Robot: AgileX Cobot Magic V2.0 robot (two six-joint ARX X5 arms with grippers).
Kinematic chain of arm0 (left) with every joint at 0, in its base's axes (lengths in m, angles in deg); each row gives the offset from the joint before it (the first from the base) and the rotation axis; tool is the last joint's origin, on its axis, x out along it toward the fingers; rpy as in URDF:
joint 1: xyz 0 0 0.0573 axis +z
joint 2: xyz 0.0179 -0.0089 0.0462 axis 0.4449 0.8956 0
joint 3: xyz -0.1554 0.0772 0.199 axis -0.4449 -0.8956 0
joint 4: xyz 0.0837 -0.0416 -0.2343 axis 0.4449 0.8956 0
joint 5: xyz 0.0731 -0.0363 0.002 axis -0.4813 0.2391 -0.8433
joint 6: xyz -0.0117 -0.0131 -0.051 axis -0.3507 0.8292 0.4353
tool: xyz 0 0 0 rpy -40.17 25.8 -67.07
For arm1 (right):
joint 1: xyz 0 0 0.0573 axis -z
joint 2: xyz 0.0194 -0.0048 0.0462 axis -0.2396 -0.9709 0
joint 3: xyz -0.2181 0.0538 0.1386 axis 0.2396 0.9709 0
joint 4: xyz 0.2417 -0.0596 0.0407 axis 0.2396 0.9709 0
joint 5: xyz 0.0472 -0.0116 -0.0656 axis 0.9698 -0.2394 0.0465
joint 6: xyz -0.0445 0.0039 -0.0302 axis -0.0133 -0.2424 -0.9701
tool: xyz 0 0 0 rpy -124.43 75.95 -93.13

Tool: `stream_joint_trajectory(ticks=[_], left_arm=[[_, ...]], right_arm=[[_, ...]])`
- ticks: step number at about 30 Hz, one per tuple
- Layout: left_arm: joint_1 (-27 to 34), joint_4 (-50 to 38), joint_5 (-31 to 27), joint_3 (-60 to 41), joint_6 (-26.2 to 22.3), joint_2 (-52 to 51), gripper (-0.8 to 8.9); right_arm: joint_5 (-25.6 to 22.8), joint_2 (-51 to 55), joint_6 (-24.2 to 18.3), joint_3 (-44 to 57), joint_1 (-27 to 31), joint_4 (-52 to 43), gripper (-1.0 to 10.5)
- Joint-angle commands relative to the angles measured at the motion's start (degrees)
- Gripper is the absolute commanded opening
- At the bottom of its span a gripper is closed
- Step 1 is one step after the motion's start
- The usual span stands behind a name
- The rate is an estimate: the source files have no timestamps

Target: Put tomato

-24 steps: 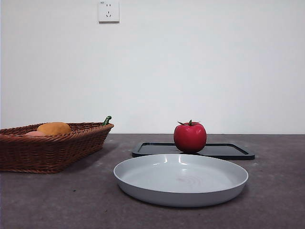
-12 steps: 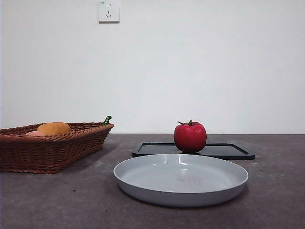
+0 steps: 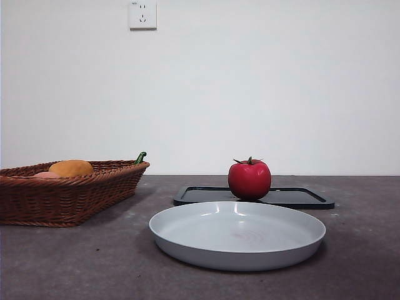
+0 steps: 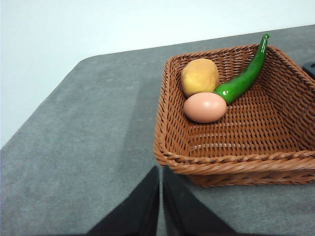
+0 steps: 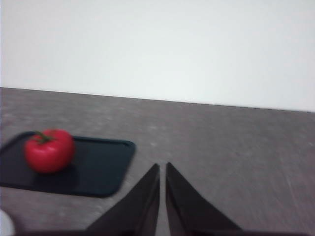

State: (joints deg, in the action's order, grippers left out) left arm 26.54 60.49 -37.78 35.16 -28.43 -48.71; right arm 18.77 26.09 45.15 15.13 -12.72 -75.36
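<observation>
The red tomato with a green calyx stands on a flat black tray behind a grey plate. It also shows in the right wrist view, on the tray. My right gripper is shut and empty, above the table well apart from the tomato. My left gripper is shut and empty, just outside the near rim of a wicker basket. Neither arm shows in the front view.
The wicker basket at the left holds an orange-yellow fruit, a pale egg and a green chili pepper. A wall socket is on the white wall behind.
</observation>
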Motion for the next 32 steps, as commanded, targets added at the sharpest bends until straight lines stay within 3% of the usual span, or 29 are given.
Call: stream_joint_trajectory(ticks=[1, 5, 10, 16, 32], left_arm=[[0.02, 0.7, -0.28, -1.01, -0.63, -0.02, 0.1], [0.02, 0.68, -0.28, -1.01, -0.63, -0.02, 0.1], [0.02, 0.66, -0.28, -1.01, -0.63, -0.02, 0.1], [0.02, 0.59, -0.28, -1.01, -0.63, -0.02, 0.1], [0.02, 0.59, -0.28, -1.01, -0.63, -0.02, 0.1]], right_arm=[[-2.45, 2.36, 1.64, 3.41, 0.02, -1.97, 0.1], [-5.22, 5.2, 3.06, 7.98, 0.02, -1.92, 0.1], [-5.2, 5.38, 5.05, 11.52, 0.09, -1.22, 0.1], [-5.2, 5.38, 4.87, 11.47, 0.17, 2.73, 0.1], [-5.03, 5.38, 4.83, 11.47, 0.17, 1.51, 0.1]])
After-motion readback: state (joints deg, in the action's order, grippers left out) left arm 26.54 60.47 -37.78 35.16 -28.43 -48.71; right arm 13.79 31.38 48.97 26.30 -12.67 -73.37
